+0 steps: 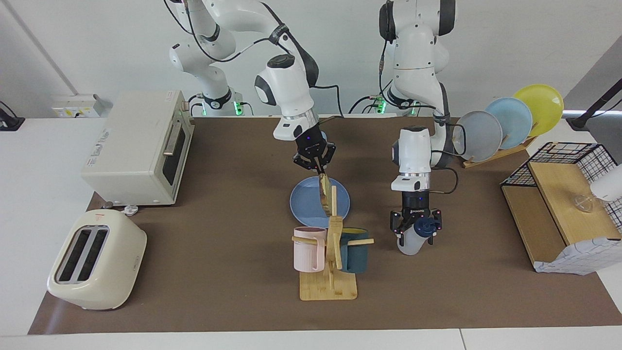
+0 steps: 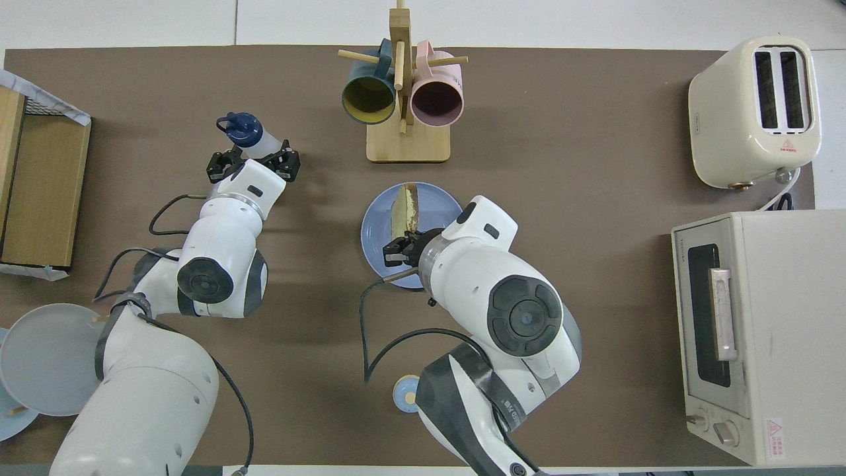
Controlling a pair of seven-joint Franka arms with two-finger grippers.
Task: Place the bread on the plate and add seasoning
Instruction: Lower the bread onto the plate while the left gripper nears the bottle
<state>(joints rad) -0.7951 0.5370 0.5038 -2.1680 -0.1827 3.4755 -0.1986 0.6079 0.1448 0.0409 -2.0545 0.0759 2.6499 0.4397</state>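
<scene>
On the brown tabletop [image 1: 233, 204], the right hand [image 1: 318, 170] pinched the bread [image 1: 324, 194] upright over the blue plate [image 1: 303, 201], release likely next, while the left hand [image 1: 415, 227] straddled the seasoning [image 1: 412, 240], grip unclear.

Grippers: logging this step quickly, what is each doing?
Left gripper: around the seasoning bottle, grip cannot be told.
Right gripper: shut on the bread slice, over the blue plate.

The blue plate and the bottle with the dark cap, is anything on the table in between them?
No. Between the plate and the bottle lies only bare brown mat, clearest in the overhead view.
</scene>
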